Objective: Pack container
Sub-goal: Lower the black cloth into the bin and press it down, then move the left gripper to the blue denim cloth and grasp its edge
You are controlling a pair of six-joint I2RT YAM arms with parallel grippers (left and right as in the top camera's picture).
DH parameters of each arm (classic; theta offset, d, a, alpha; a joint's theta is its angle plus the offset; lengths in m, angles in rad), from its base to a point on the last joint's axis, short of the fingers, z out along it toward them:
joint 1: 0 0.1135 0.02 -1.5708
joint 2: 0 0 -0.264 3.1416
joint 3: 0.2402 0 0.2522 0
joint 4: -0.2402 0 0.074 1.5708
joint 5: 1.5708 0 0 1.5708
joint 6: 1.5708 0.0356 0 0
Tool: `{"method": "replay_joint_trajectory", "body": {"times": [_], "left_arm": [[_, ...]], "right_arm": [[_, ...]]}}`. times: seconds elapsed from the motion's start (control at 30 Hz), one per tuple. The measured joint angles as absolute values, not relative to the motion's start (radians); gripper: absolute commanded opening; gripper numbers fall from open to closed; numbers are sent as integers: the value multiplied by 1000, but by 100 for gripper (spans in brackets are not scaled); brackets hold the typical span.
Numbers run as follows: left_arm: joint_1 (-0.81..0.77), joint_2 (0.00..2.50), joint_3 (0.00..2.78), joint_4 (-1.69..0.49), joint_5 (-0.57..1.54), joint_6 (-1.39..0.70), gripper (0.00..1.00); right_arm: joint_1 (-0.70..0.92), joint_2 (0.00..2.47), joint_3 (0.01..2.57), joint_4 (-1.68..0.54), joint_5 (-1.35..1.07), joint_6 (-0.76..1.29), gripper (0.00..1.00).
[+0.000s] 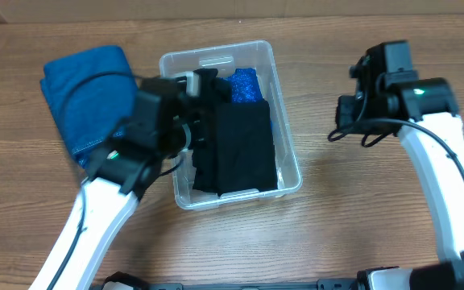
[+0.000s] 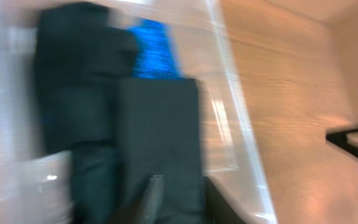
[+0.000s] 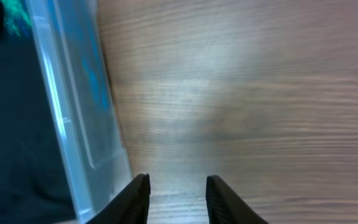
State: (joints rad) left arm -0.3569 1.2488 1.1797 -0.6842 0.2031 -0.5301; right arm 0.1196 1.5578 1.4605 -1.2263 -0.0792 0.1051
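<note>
The clear container [image 1: 290,153] stands mid-table. In it lie a black folded cloth [image 1: 244,149] and, at the far end, a blue cloth [image 1: 246,84]. My left gripper [image 1: 202,113] hangs over the container's left half, next to the black cloth. The left wrist view is blurred: black cloths [image 2: 160,130], the blue cloth [image 2: 153,56] and the container wall [image 2: 229,106] show, and the fingers [image 2: 182,199] stand apart over black cloth. My right gripper [image 1: 359,109] is open and empty over bare table right of the container, whose wall [image 3: 73,118] shows in the right wrist view beside the fingers [image 3: 176,186].
A blue folded cloth [image 1: 83,89] lies on the wooden table left of the container, partly under my left arm. A dark edge [image 2: 353,140] shows at the right of the left wrist view.
</note>
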Motion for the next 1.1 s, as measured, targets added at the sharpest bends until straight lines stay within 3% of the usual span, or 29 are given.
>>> {"method": "replay_joint_trajectory", "body": {"times": [0.03, 0.1, 0.27, 0.43, 0.5, 0.6, 0.7, 0.73, 0.77, 0.97, 1.1], "left_arm": [[-333, 1220, 1180, -734, 154, -523, 61], [-279, 1200, 1180, -804, 88, -520, 69], [-94, 1200, 1180, -917, 26, -517, 70], [35, 1200, 1180, -937, 21, -517, 78], [64, 1200, 1180, -941, 23, -516, 83], [99, 1200, 1180, -943, 25, -498, 84], [169, 1200, 1187, -929, 39, -437, 95], [193, 1202, 1199, -919, 46, -408, 96], [222, 1205, 1218, -907, 57, -382, 96], [487, 1320, 1337, -791, 185, -299, 100], [635, 1559, 1380, -716, 319, -276, 100]], "right_arm": [[120, 1583, 1416, -1206, -110, 104, 33], [124, 1626, 1356, -1194, -168, 86, 33], [200, 1665, 1287, -1191, -295, 7, 33], [279, 1665, 1283, -1185, -389, -80, 36], [290, 1665, 1283, -1178, -413, -95, 46], [271, 1665, 1283, -1175, -396, -91, 61], [216, 1665, 1282, -1177, -281, -20, 76], [192, 1665, 1282, -1179, -239, 6, 96], [166, 1665, 1282, -1180, -205, 27, 100], [55, 1665, 1282, -1185, -122, 87, 100], [46, 1665, 1282, -1183, -116, 95, 100]]}}
